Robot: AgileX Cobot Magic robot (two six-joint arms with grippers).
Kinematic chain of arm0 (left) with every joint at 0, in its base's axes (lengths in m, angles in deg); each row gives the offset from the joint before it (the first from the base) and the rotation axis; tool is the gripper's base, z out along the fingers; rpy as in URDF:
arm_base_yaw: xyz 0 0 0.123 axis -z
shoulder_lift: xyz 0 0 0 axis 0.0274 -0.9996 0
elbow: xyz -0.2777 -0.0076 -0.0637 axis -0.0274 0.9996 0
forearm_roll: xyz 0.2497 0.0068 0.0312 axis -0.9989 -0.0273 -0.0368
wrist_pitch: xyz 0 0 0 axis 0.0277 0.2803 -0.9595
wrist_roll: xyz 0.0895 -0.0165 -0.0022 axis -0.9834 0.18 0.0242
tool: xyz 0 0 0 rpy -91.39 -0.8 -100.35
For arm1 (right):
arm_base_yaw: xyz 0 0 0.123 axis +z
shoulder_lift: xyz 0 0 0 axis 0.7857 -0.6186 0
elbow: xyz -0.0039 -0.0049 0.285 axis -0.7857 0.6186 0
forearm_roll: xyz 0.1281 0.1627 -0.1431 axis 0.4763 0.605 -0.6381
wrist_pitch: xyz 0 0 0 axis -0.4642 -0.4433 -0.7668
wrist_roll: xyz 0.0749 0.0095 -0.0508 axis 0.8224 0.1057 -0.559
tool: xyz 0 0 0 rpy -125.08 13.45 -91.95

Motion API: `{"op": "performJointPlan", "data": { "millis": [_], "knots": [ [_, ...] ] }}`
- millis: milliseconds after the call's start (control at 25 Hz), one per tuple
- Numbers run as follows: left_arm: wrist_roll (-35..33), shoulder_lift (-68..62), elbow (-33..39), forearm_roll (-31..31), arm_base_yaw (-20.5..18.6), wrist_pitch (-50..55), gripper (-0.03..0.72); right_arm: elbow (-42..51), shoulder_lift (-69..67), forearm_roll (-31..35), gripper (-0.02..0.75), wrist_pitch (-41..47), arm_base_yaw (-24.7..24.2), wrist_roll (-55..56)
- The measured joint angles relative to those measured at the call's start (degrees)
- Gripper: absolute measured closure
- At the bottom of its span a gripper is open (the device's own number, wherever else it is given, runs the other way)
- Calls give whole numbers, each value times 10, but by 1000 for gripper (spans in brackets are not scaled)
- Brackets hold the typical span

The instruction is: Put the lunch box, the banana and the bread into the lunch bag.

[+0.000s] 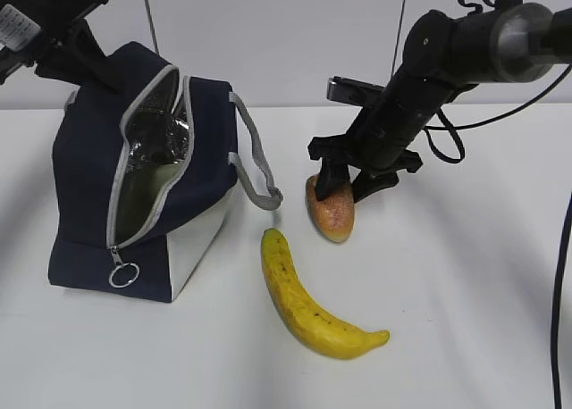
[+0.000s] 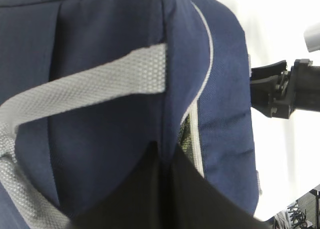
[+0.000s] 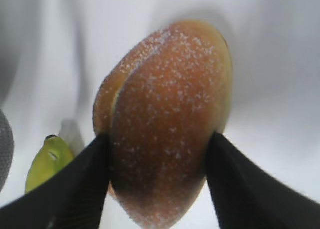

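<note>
Bread (image 3: 165, 124) is sitting between the right fingers (image 3: 85, 184), which are touching its two sides on the white surface (image 1: 465, 275), clamped on it. Just beside it, the banana (image 1: 308, 306) is lying near the lunch bag (image 1: 89, 177), whose zipper is standing open. The left fingers (image 2: 165, 194) are pressing together on the bag's navy fabric, though the bag is hiding their tips. Inside the bag only silver lining is showing.
</note>
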Motion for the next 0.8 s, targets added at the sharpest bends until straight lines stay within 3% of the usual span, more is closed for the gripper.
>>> {"op": "performJointPlan", "data": {
  "millis": [240,520,800],
  "knots": [
    [0,0,0,0,0,0,691,0,0,1,468,-4,0,-2],
    [0,0,0,0,0,0,691,-24,1,-6,481,35,0,-14],
    [0,0,0,0,0,0,691,-138,52,-5,482,146,0,-63]
  ]
}}
